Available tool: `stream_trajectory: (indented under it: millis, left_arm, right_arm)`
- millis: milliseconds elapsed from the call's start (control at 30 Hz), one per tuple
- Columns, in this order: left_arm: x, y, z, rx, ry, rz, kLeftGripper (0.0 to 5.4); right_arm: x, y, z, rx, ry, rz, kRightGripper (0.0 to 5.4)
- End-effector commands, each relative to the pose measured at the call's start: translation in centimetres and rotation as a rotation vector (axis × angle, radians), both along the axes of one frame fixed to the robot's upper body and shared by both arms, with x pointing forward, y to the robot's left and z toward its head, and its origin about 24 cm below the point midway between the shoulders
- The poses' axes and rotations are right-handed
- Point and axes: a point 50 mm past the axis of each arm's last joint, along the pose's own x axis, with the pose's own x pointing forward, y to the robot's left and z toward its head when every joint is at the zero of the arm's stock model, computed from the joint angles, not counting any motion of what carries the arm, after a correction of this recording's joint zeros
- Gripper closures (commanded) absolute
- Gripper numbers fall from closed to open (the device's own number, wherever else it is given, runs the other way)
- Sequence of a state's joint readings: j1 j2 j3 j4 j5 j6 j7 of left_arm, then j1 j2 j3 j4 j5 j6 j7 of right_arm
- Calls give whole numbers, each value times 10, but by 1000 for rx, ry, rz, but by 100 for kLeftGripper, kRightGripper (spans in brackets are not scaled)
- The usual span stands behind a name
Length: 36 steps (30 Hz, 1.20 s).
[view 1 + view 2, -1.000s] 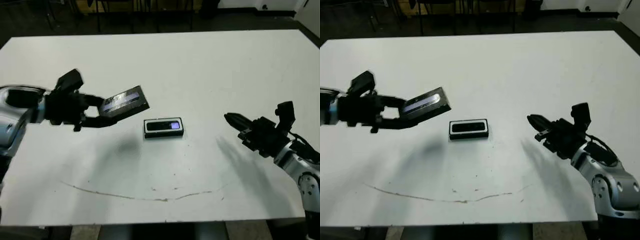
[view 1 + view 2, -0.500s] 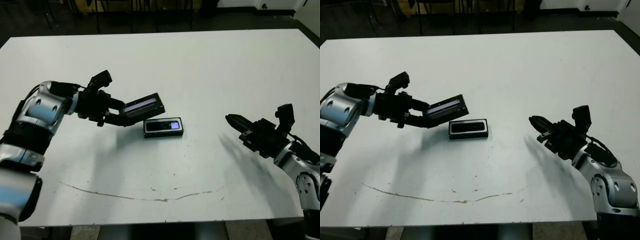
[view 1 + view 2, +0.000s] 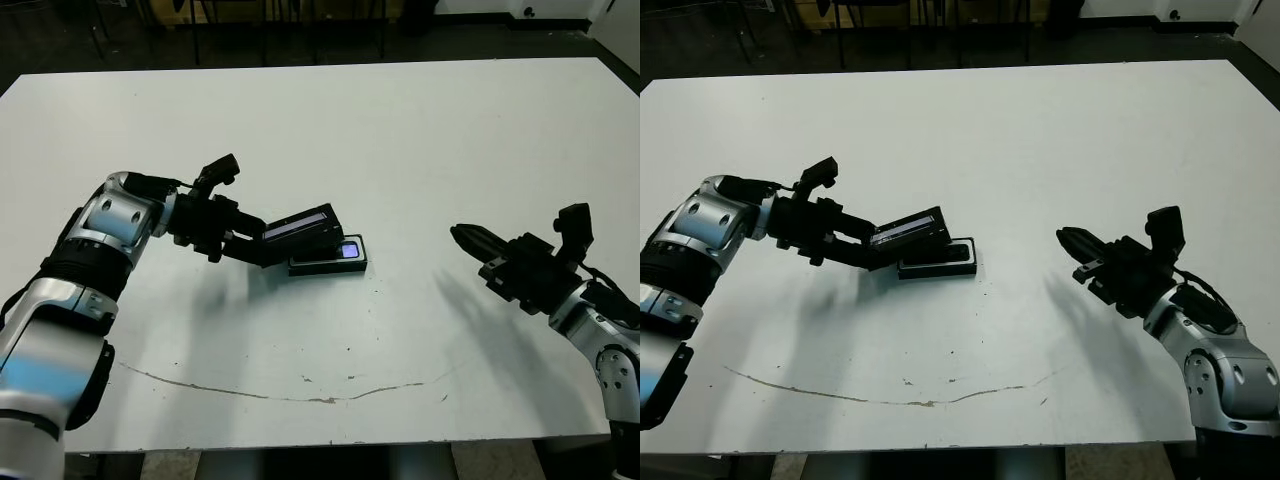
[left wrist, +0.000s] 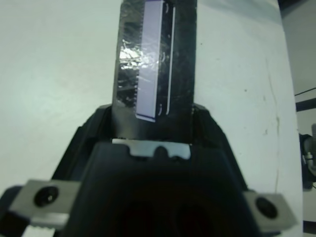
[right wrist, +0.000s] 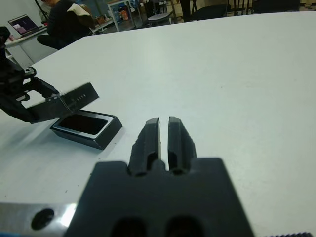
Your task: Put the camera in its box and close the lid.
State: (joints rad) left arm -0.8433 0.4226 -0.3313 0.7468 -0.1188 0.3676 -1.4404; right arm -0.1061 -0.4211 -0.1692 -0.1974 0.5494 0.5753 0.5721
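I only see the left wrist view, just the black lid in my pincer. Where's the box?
Observer: The box sits on the table under the lid's far edge. The left pincer holds the lid tilted over the box's left end, not yet flat.
Operator: Is the camera inside?
Observer: Yes, the camera lies in the box, with a bluish reflection on its glossy black front showing at the uncovered end.
Operator: What's my other pincer doing?
Observer: The right pincer is shut and empty, off to the box's right.
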Motion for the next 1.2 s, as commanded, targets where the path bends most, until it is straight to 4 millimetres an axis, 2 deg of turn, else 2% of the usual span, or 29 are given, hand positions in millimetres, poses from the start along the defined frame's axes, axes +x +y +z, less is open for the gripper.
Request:
stream_trajectory:
  millis: [33, 400, 867, 1200]
  left_arm:
    - [3, -5, -1, 22, 24, -27, 278]
    - [8, -9, -5, 36, 11, -19, 278]
    - [8, -15, -12, 39, 28, -15, 278]
    - [5, -33, -16, 42, 44, -114, 278]
  right_arm:
    - [-3, -3, -5, 15, 38, -11, 540]
    - [-7, -4, 0, 25, 42, -3, 540]
    - [-10, -3, -3, 56, 59, -6, 540]
    - [-11, -3, -3, 23, 67, -26, 540]
